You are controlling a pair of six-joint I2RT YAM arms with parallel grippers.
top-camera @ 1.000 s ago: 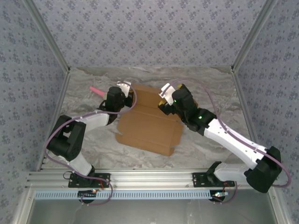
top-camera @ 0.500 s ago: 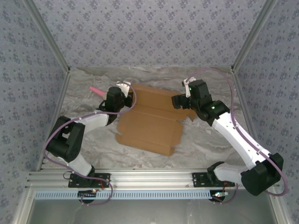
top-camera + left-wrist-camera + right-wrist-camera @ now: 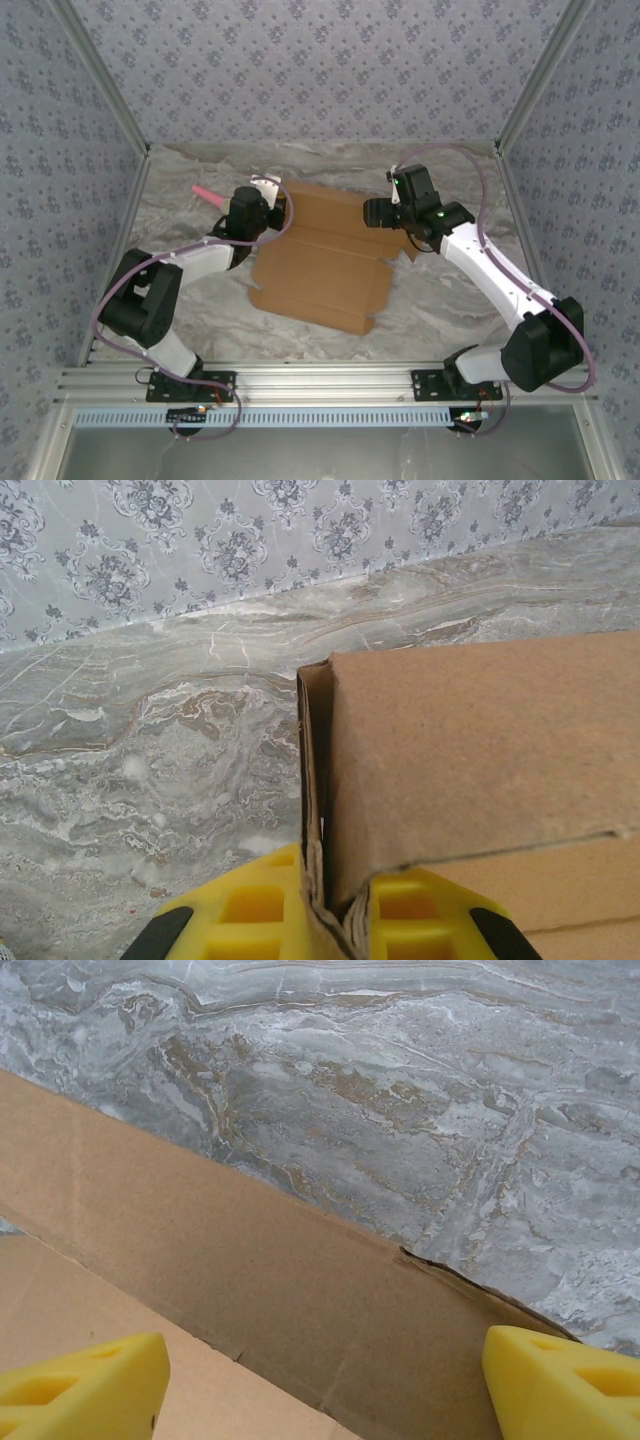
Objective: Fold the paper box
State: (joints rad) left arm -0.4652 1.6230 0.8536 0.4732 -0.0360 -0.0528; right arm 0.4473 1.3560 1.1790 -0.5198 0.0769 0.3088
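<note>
The paper box lies partly folded in the middle of the marbled worktop, between the two arms. The left hand is at the box's far left corner, clenched on a doubled-over flap. In the left wrist view its yellow fingers pinch the flap's cardboard edge. The right hand is over the box's far right edge, released and holding nothing, its yellow fingertips spread wide above a side flap. A small pink stick lies on the worktop, left of the left hand.

Right pincer, yellow fingertips well apart, over a flap of the paper box on marbled table.
</note>
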